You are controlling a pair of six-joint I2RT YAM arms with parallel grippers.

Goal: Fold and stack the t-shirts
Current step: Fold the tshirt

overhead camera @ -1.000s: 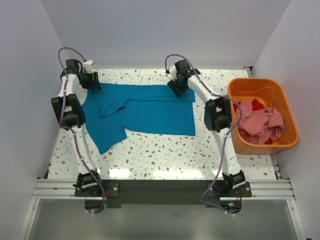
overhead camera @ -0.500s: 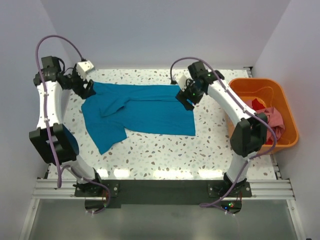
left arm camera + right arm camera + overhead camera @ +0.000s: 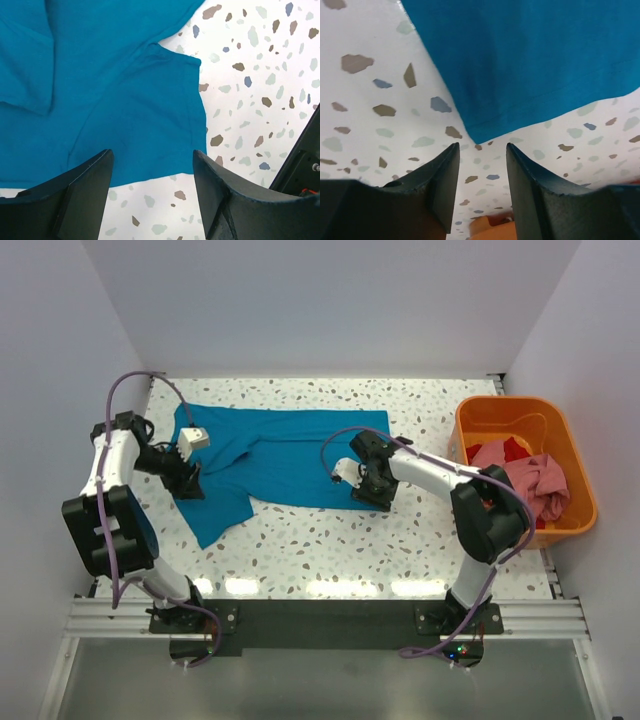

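Both quit the 12 o'clock edge: left gripper over the 8 o'clock sleeve of the teal t-shirt, right gripper at its 4 o'clock corner, jaws apart, empty. Shirt's flat on the desk; fold prob. next.

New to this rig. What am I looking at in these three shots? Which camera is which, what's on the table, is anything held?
Two robot arms are bolted at the near edge of a speckled table. The wide picture comes from a fixed camera above and behind them, with the left arm on the left. Each close-up comes from a camera on one wrist, looking past that arm's own two dark fingers.

A teal t-shirt lies spread on the table, with some cloth folded over at its left. An orange tub at the right holds a pink shirt and a red shirt.

The left gripper is over the teal shirt's left side, and the right gripper is over its near right corner. Both are open and hold nothing.
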